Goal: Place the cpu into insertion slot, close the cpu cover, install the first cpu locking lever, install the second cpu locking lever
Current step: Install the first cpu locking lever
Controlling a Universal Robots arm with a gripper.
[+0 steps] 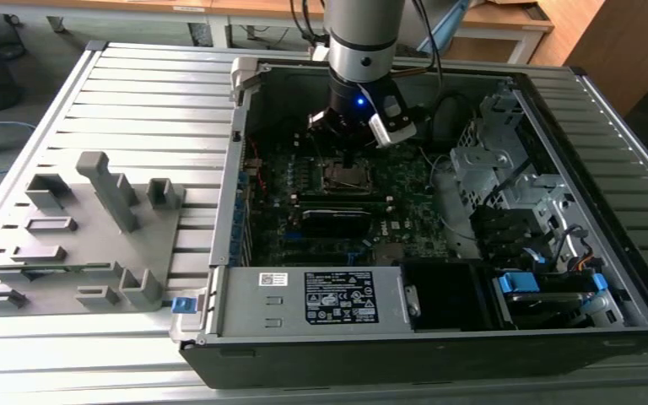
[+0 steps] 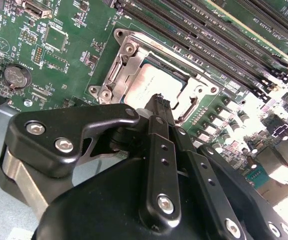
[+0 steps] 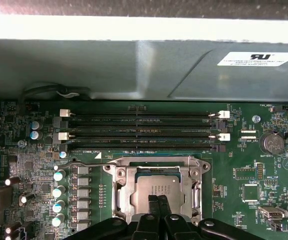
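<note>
Inside the open black computer case (image 1: 223,253) on the grey slatted bench (image 1: 144,93), near the case's far wall, the small silver-grey square cpu (image 3: 156,186) sits in the square black insertion slot (image 3: 156,172). The thin silvery cpu cover (image 3: 121,192) looks lowered around it. Judging by this, any push is best made on metal frame or lever, not on the chip, and clear of the long black memory slots (image 3: 138,132). The grey arm (image 1: 364,34) drops vertically. Its black two-fingered hand (image 3: 158,200) points down over the chip's edge, fingers pressed together and gripping nothing; contact is unclear.
</note>
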